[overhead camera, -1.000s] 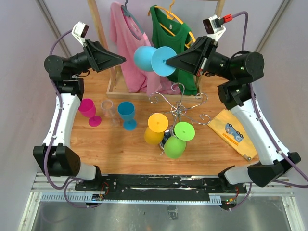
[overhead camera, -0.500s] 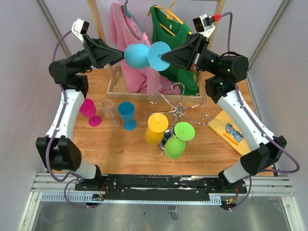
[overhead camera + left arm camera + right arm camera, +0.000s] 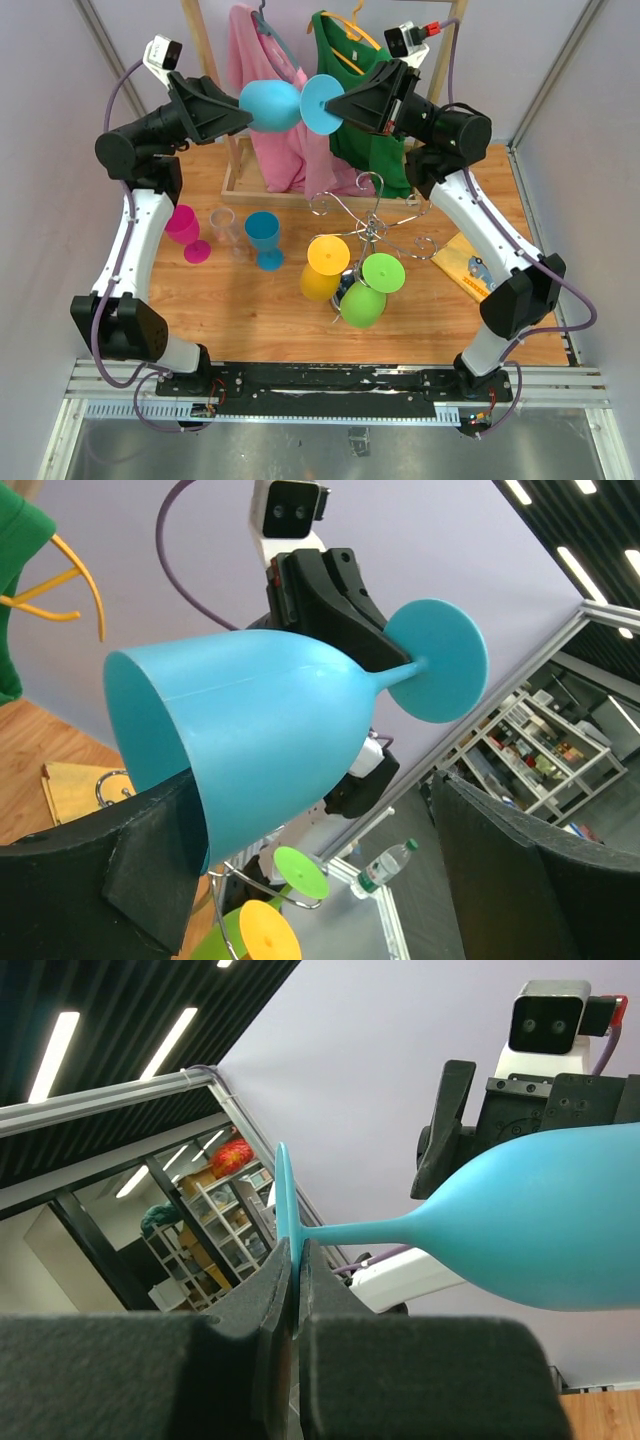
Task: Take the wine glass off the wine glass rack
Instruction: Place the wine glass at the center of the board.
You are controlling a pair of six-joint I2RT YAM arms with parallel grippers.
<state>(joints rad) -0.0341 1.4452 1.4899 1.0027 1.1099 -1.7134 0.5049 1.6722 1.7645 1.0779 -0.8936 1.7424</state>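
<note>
Wine glass [image 3: 272,104] is clear of the wine glass rack [image 3: 372,225], aloft above the worktop's [image 3: 260,310] far side. Its long axis is level, mouth toward the left tool [image 3: 243,113], foot toward the right tool [image 3: 334,105]. The right tool pinches the foot's rim. The left tool gapes wide around one wall of the bowl.

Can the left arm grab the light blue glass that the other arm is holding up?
Probably yes. The left gripper is open, with its fingers on either side of one wall of the bowl of the light blue glass. The right gripper pinches only the foot.
</note>
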